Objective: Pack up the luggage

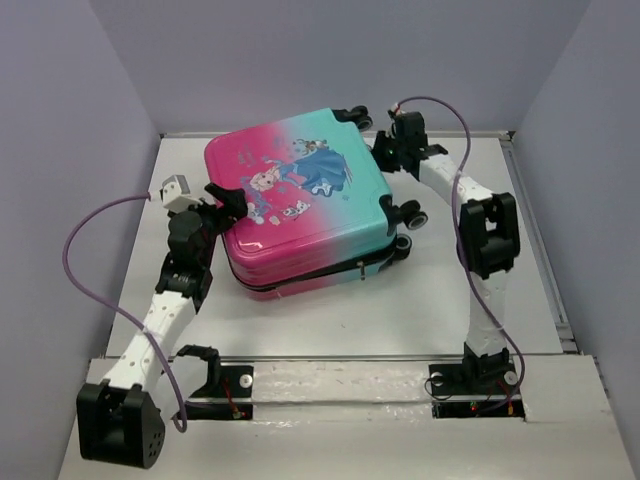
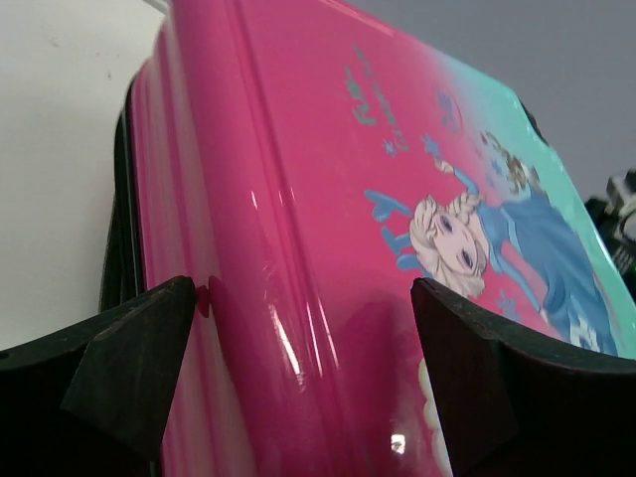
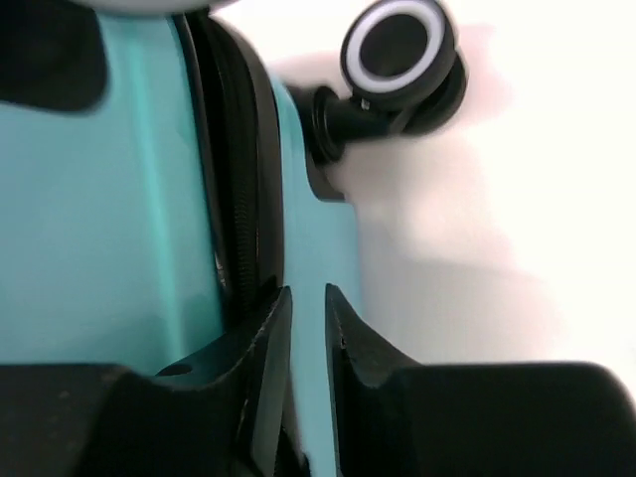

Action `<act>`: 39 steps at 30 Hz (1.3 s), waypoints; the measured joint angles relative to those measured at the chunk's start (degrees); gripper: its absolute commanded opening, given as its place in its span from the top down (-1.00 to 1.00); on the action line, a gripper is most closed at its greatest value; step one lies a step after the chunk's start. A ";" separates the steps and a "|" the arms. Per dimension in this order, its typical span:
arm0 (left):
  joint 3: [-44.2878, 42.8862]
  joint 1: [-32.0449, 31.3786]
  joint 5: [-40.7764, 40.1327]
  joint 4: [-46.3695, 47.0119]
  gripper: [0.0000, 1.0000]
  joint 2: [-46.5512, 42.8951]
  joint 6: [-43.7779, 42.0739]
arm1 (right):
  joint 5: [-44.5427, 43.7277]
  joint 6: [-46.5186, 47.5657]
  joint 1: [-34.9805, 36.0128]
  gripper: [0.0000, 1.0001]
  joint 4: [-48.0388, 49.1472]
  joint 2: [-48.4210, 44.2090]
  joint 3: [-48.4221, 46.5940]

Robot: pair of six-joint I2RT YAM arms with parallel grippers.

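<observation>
The luggage, a pink-to-teal hard-shell suitcase with a princess print, lies flat on the white table with its shells together. A dark zip seam runs along its near side. My left gripper is open at the pink left edge, and its jaws straddle the rounded pink shell without clamping it. My right gripper is at the teal far-right corner by the wheels. Its fingers stand almost together beside the zip seam on the teal shell, with nothing seen between them.
Black wheels stick out at the suitcase's right side and far corner; one shows close in the right wrist view. Grey walls enclose the table on three sides. A metal rail runs along the near edge by the arm bases.
</observation>
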State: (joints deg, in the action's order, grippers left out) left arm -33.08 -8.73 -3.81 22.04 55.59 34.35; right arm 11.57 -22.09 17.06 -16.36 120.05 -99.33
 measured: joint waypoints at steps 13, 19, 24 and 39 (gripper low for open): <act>2.71 -6.40 -6.10 -18.08 -0.98 -17.31 0.24 | 11.72 -1.70 2.05 -0.66 -7.19 3.89 -26.51; 1.22 -6.97 -5.55 -20.57 -0.98 -17.51 -0.26 | 10.69 1.40 5.57 0.62 -4.48 -22.10 -2.34; 0.31 -6.97 -5.46 -20.74 -0.98 -15.96 -0.96 | 9.16 0.85 7.26 0.86 5.57 -45.07 23.74; -34.67 -6.29 -9.42 -26.34 -0.98 2.14 -8.20 | 2.32 -4.92 12.66 0.86 13.57 -59.56 63.45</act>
State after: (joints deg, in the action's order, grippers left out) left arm -67.75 -15.03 -13.23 -4.29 57.74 26.15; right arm 13.89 -27.00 29.71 -2.79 60.49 -35.88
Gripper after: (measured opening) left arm 0.993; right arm 0.070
